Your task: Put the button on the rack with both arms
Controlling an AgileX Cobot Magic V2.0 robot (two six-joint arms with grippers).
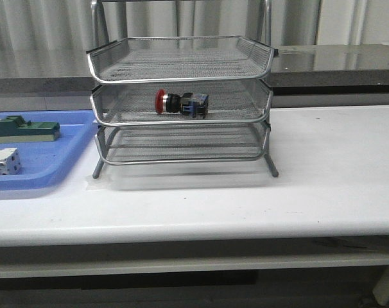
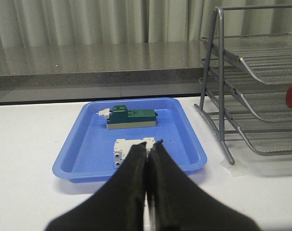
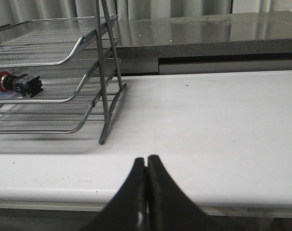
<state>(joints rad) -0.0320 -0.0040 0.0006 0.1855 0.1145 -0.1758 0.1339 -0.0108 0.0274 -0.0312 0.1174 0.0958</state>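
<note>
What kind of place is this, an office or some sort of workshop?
Probably a lab or test bench set up as a sorting station. A white table holds a wire-mesh rack with a red-headed button on its middle tier, and a blue tray of small electrical parts beside it.

No legible text, label or number anywhere.

A white table [image 1: 323, 173] fronts a glossy grey stone counter [image 1: 336, 61] — pale pleated curtains [image 2: 88, 19] hang behind.
</note>
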